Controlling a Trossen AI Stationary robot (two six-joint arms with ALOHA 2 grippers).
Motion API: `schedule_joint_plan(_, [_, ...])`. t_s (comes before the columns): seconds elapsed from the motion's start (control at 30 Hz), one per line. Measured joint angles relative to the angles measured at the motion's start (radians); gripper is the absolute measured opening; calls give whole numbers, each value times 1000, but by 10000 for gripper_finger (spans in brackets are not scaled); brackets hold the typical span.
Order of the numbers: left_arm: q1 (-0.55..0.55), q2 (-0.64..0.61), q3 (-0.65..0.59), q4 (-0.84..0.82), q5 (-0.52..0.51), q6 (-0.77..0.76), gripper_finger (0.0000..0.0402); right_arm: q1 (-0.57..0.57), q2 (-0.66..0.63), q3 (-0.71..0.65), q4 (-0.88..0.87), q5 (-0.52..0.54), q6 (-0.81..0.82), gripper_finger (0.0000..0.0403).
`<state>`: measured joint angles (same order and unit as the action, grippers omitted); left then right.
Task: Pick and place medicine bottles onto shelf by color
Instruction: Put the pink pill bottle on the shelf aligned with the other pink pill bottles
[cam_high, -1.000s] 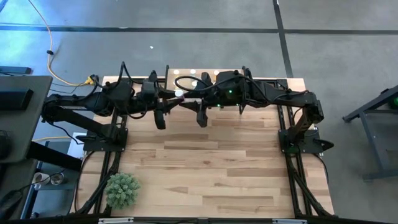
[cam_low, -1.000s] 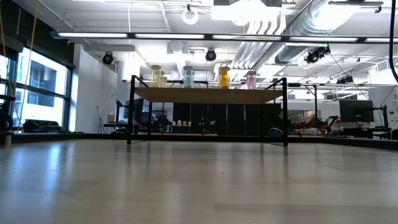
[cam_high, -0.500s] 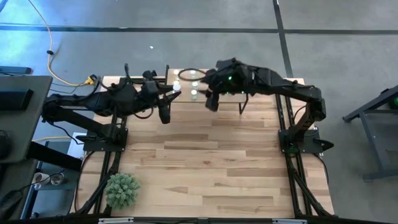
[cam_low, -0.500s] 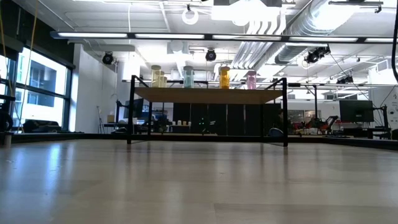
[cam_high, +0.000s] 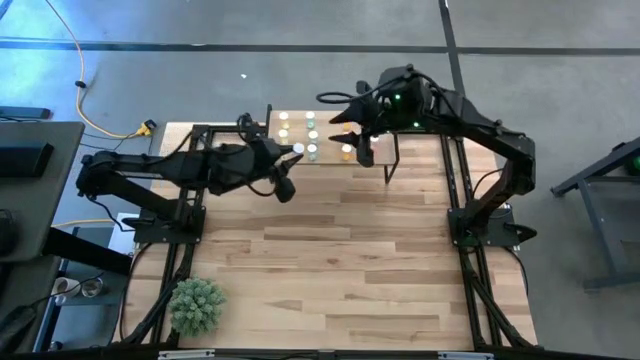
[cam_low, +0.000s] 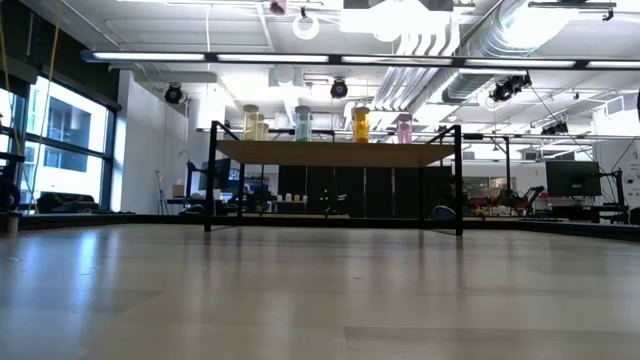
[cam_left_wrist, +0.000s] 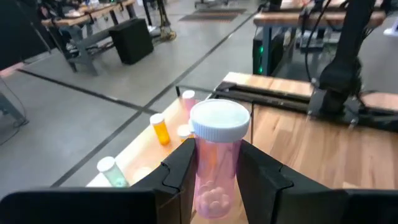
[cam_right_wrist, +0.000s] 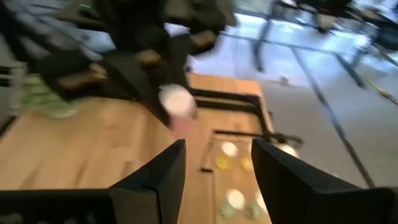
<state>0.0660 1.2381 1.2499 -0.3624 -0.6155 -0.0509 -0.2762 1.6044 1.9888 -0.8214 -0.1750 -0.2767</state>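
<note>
My left gripper (cam_high: 287, 172) hangs in front of the shelf (cam_high: 328, 160), shut on a pink medicine bottle (cam_left_wrist: 214, 174) with a white cap (cam_high: 297, 149). The shelf stands on black legs at the table's far edge. On it stand yellow (cam_low: 251, 122), green (cam_low: 303, 122), orange (cam_low: 361, 123) and pink (cam_low: 404, 127) bottles. My right gripper (cam_high: 358, 140) hovers over the shelf's right part, open, with nothing between its fingers (cam_right_wrist: 163, 177). My left gripper pinches the pink bottle's body (cam_left_wrist: 205, 180) between its two fingers, one on each side, below the cap. The fingers come nearly level from the table's left. The bottle is lifted clear, and its white cap (cam_left_wrist: 219, 121) sticks out past the fingertips.
A green plant ball (cam_high: 196, 305) sits at the table's near left corner. The black arm frames (cam_high: 470, 230) run along both side edges. The wooden tabletop (cam_high: 340, 270) stretches in front of the shelf.
My right gripper has drawn away from the left one, swinging toward the table's far right over the shelf. My left gripper has gone a little toward the right and down, tipping forward, with the pink bottle still in it.
</note>
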Motion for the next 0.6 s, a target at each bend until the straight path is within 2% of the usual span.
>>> schedule_joint_plan(0.07, [4,26,0,14,1,1,90,-2,6,0,11,-62,-21,174])
schedule_joint_plan(0.3, [12,85,0,73,2,1,90,-5,37,0,36,-171,-54,174])
schedule_joint_plan(0.6, [23,107,0,145,5,10,90,-3,87,0,35,-185,-15,174])
